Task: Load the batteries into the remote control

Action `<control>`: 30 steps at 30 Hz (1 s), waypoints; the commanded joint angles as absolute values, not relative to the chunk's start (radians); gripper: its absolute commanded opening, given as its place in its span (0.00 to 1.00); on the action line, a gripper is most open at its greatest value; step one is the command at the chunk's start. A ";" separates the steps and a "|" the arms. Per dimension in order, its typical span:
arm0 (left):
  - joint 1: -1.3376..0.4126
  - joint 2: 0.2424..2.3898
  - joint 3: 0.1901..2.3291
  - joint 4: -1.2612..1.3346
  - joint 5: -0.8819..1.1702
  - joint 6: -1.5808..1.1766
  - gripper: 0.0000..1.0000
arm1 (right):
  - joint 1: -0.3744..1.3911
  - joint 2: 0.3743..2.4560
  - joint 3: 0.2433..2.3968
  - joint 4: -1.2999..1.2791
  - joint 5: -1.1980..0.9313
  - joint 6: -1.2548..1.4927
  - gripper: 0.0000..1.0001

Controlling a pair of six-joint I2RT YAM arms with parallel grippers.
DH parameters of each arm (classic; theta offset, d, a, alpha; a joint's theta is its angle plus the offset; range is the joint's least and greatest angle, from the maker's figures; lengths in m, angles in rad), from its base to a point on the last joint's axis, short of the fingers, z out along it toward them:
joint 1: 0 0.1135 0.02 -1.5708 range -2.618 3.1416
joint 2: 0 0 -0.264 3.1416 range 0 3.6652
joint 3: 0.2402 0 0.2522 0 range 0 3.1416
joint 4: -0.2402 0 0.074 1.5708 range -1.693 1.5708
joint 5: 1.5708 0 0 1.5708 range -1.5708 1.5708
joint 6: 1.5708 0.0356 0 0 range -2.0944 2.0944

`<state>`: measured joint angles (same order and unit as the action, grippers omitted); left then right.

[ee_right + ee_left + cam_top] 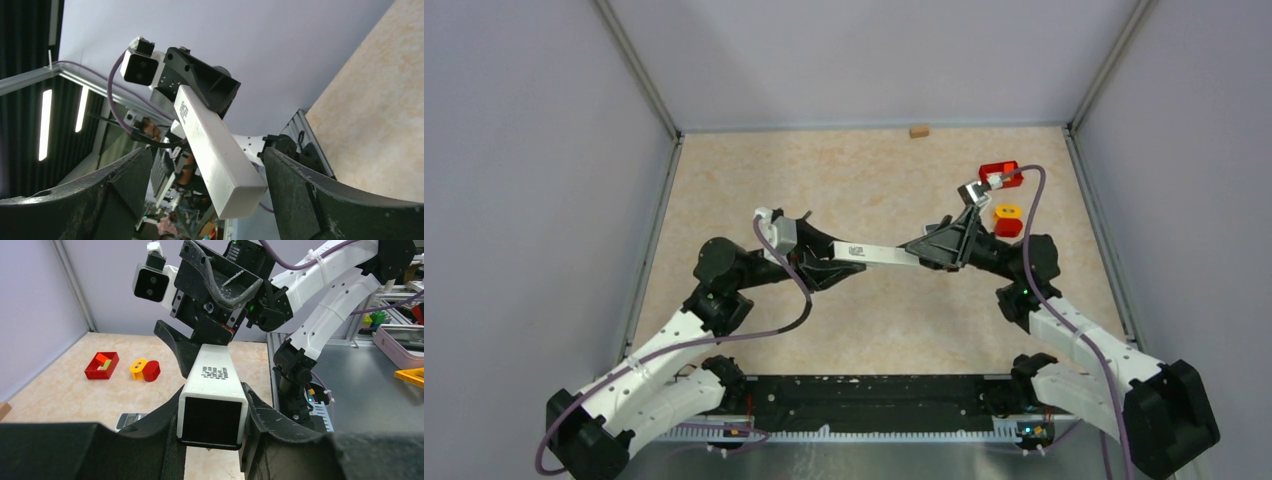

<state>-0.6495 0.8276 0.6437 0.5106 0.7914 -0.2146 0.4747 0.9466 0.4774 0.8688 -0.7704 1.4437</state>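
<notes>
Midway over my beige desk (874, 180), left gripper (212, 415) pinches a long white labelled bar (879, 253); right gripper (207, 152) gapes around its end, so I'd close squarely.

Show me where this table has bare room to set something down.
Bare: the far-left tabletop up to the wooden block, and the strip nearer than the white bar. Crowded: far right, where the red box, yellow ring and red cylinder sit by the right gripper.
</notes>
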 commanded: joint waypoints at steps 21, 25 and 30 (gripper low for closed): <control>-0.647 0.812 0.611 0.712 0.803 -0.220 0.05 | 0.488 1.058 0.520 1.102 -0.846 1.569 0.54; -0.648 0.826 0.605 0.760 0.777 -0.237 0.04 | 0.516 1.073 0.529 1.125 -0.854 1.559 0.60; -0.647 0.836 0.602 0.774 0.795 -0.244 0.04 | 0.533 1.098 0.543 1.149 -0.848 1.563 0.61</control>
<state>-0.6491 0.8330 0.6102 0.6838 0.8032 -0.2272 0.5163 1.0836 0.4870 1.0611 -0.8406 1.5795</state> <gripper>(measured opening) 0.395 0.611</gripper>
